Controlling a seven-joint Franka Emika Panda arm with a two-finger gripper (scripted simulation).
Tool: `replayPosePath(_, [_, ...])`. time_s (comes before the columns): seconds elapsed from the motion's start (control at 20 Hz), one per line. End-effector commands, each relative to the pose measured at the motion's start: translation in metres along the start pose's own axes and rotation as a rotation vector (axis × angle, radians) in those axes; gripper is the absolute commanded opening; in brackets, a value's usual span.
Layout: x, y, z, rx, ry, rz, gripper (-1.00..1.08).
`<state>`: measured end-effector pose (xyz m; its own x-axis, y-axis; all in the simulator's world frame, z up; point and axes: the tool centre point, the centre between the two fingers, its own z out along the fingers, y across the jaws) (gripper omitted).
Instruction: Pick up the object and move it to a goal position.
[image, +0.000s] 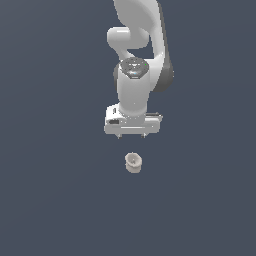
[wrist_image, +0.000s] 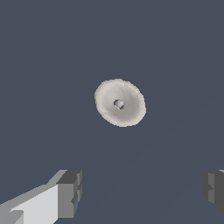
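While the arm hangs above the dark floor, the scene reads thus:

Arm: white Panda arm (image: 135, 60) comes down from 12 o'clock of the exterior view, wrist pointing straight down.

Gripper: gripper (image: 132, 136) sits at the arm's low end, approx. centre of the exterior view; two short finger stubs show under the white hand body. In the wrist view the gripper (wrist_image: 142, 188) shows two grey fingers (wrist_image: 70, 192) set wide apart, w/ bare floor between them.

Hand state: spread wide, nothing held, nothing touching the pads.

Object: the object (image: 133, 163) is a small pale beige spool-like piece, resting on the floor at 6 o'clock from the gripper in the exterior view, near it but clearly apart. Its hollow round rim faces up, tilted slightly twd the exterior view's left.

Object, wrist view: the object (wrist_image: 120, 103) is seen from above as a pale round dish w/ a small dark hole at its middle; it lies ahead of the finger gap, not between the fingers.

Contact: none btw gripper and object; whether the gripper is exactly over it I cannot tell, though the exterior view puts them about in line.

Floor: floor (image: 50, 200) is flat, dark blue-grey, matte.
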<state>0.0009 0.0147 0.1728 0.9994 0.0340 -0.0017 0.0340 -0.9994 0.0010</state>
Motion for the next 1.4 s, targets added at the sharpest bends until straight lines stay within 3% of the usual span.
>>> replayPosePath(0.0, [0.0, 0.0, 0.0, 0.0, 0.0, 0.0, 1.0])
replayPosePath(0.85, [-0.007, 0.003, 0.008, -0.001, -0.026, -0.034, 1.0])
replayPosePath(1.35, [0.003, 0.001, 0.015, -0.004, -0.025, -0.165, 1.0])
